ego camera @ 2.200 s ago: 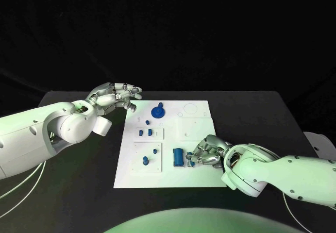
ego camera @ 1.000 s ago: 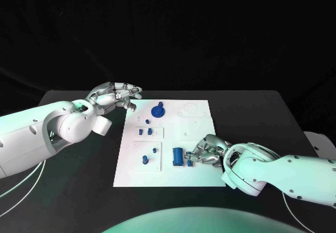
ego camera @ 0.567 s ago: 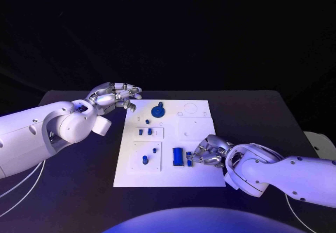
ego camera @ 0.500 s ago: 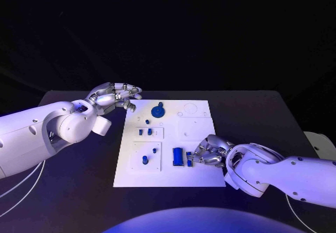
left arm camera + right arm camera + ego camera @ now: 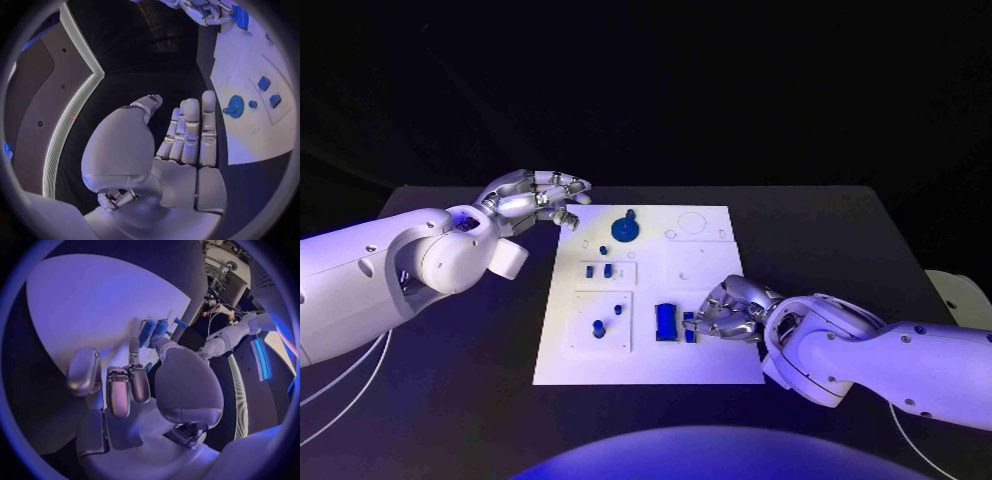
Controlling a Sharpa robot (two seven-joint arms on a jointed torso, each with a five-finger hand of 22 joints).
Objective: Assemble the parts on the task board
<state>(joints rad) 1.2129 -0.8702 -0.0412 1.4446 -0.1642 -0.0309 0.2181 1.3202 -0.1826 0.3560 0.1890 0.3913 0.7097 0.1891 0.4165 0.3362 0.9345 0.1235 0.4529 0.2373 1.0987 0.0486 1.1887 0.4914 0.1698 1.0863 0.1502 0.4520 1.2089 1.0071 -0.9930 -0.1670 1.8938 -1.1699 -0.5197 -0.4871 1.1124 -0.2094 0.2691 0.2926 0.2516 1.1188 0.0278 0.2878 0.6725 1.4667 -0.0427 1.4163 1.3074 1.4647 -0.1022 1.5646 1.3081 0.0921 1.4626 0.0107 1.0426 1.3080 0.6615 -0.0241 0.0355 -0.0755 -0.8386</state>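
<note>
Your silver right hand [image 5: 730, 312] hovers above a small blue block-shaped part [image 5: 689, 327] on the flat white rectangular task board [image 5: 646, 365]; the left hand [image 5: 531, 198] hovers empty, fingers loosely spread.

The left hand [image 5: 535, 195] hovers at ten o'clock, holding nothing, fingers straight and close together in its wrist view, while the right hand [image 5: 728, 312] sits low at four o'clock, fingers curled downward, thumb stretched toward nine o'clock.
</note>
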